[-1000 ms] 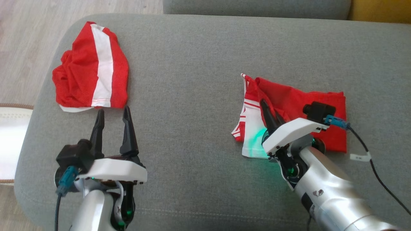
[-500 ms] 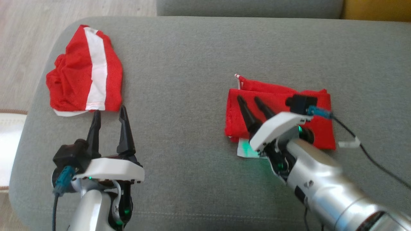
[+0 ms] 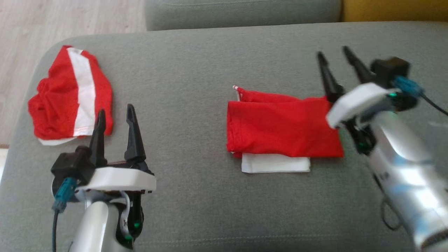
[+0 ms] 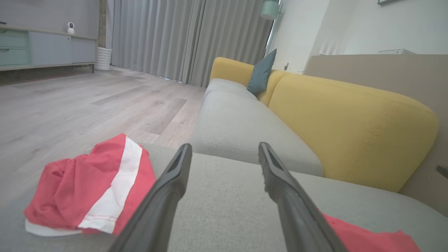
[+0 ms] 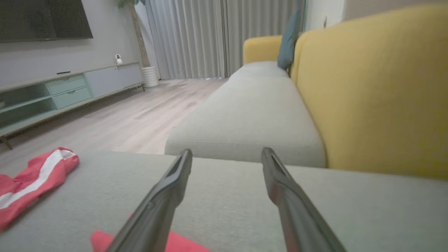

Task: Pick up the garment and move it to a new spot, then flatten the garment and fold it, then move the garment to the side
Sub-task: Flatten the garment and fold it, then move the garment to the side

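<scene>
Two pairs of fingers (image 3: 134, 140) stand apart, holding nothing: right gripper (image 3: 333, 53) above the cushion (image 3: 210, 196) just beside the folded garment (image 3: 283, 131), which lies mid-cushion; left gripper (image 3: 116, 110) near a crumpled red-and-white cloth (image 3: 70, 101) at the cushion's left end

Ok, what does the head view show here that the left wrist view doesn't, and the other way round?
Head view, not left wrist: the whole folded red garment with a white layer poking out under its near edge, and the right tool, open and empty by the garment's far right corner.

Left wrist, not head: grey floor-length curtains, a teal throw pillow, a low pale cabinet.

Both: the crumpled red garment with a white stripe, the open left tool, the grey fabric seat cushion, and a red edge of the folded garment.
</scene>
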Motion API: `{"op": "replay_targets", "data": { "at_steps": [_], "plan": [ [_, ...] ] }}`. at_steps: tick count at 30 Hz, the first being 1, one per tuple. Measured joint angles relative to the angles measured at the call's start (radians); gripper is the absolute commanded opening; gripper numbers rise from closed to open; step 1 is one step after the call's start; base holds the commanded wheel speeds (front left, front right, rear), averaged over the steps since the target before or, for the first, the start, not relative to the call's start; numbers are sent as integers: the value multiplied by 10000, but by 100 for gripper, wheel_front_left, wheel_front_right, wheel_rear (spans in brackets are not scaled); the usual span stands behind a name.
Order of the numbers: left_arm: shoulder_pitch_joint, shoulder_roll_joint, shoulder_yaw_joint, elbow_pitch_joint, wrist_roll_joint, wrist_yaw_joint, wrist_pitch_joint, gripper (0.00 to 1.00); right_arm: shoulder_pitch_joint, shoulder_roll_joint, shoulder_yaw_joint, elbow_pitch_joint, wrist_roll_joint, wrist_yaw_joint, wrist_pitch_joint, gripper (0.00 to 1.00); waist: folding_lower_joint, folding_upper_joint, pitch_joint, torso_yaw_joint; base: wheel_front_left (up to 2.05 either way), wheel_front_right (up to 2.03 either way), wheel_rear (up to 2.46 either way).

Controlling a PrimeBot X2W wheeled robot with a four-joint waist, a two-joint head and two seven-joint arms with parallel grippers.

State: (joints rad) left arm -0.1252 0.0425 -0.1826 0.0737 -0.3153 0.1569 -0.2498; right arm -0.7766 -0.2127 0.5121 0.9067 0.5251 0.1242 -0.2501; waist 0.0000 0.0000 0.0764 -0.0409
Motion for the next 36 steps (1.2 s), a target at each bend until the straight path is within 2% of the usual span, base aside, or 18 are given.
{"op": "replay_targets", "data": {
  "at_steps": [2,6,10,14,19,29,32,36],
  "plan": [
    [-66,-2,-33,-81,98,-81,0,100,718,-247,-830,-961,-1089,0,-8,100,0,0,-24,-99,0,0,0],
    [-74,-2,-104,-115,357,-174,0,100,2317,-144,-2579,-2763,-2591,0,-8,100,0,0,-71,-260,0,0,0],
    [-48,-2,-111,-259,431,-173,0,100,3737,428,-3864,-4086,-3630,0,-8,100,0,0,-96,-377,0,0,0],
    [110,0,-113,-320,510,-167,0,100,4753,1110,-4311,-4911,-4357,0,-8,100,0,0,-89,-431,0,0,0],
    [515,0,-178,-153,673,-173,0,100,5459,1419,-4734,-5342,-4688,0,-8,100,0,0,-64,-387,0,0,0],
    [515,2,-188,-151,713,-176,0,100,5585,1565,-5007,-5706,-4826,0,238,100,0,0,91,-343,0,0,0],
    [428,4,-219,-148,763,-226,0,100,5571,1582,-5183,-5373,-4696,0,637,100,0,0,266,-340,0,0,0],
    [251,2,-303,-92,763,-265,0,100,5404,1588,-5198,-4458,-3689,0,955,100,0,0,572,-312,0,0,0]
  ]
}}
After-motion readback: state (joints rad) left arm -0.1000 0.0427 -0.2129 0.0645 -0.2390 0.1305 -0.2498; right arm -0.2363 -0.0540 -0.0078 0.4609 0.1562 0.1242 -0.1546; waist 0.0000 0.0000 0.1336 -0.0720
